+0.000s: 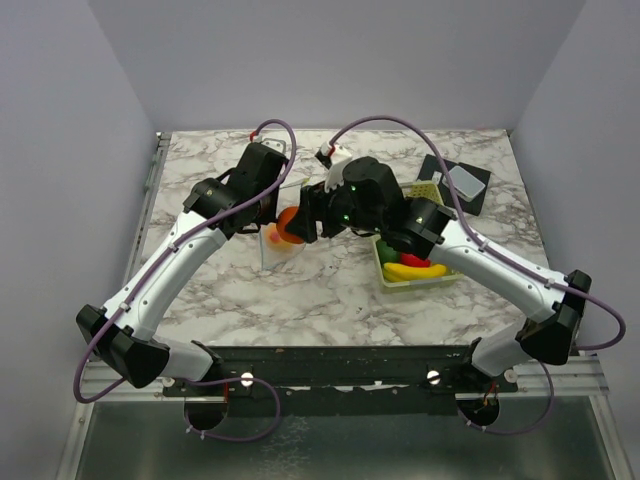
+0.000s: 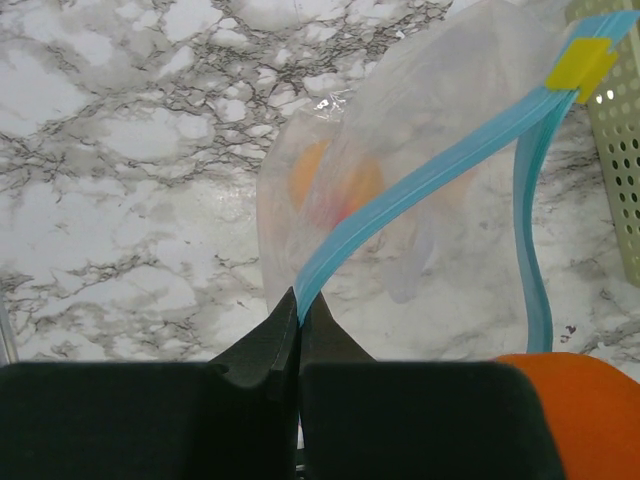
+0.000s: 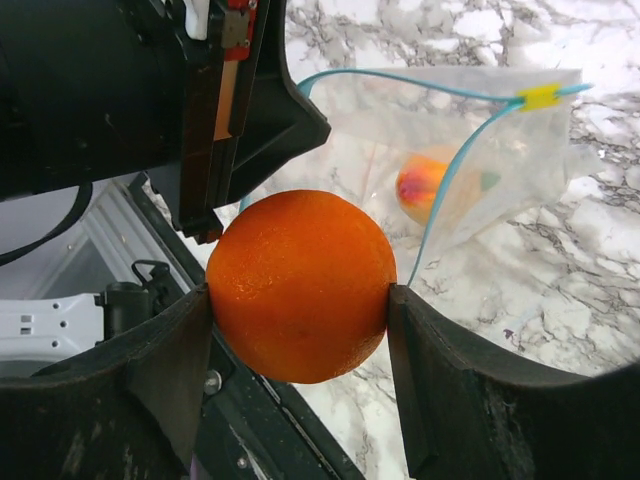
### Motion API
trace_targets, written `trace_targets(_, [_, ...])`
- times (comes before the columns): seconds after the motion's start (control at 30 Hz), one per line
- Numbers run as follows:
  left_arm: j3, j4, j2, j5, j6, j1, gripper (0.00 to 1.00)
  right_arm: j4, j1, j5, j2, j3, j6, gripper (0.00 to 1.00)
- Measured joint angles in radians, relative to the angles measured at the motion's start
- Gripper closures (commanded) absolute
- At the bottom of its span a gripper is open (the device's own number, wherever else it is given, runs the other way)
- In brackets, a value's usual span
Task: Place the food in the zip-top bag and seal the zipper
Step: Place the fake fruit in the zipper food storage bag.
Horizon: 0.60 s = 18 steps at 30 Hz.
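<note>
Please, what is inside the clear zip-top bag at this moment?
Through the clear zip-top bag one orange-yellow piece with a red blush shows. Creased plastic blurs anything beside it. The orange in the right gripper is outside.

You have one clear plastic zip-top bag (image 3: 520, 170), one orange-yellow toy fruit (image 3: 425, 188) inside it, and one round orange toy fruit (image 3: 300, 285) near its mouth. Beside the bag, one pale perforated basket (image 1: 400, 282) holds one yellow banana (image 1: 415, 271), one red piece (image 1: 418, 260) and one green piece (image 1: 388, 248).
</note>
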Motion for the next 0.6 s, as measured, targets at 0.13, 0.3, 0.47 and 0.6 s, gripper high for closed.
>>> trace_targets(0.13, [0.0,-0.001,0.0,0.0,0.001,-0.001,1.0,-0.005,0.023,0.018,0.042,0.009,-0.006,0.72])
trace_targets(0.3, [0.0,-0.001,0.0,0.001,0.001,-0.001,1.0,-0.005,0.033,0.053,0.087,0.021,-0.005,0.72])
trace_targets(0.47, [0.0,-0.002,0.0,0.007,0.001,-0.001,1.0,-0.016,0.034,0.116,0.131,0.06,0.003,0.72])
trace_targets(0.6, [0.0,-0.003,0.0,0.017,0.002,-0.001,1.0,-0.05,0.034,0.178,0.175,0.115,0.021,0.71])
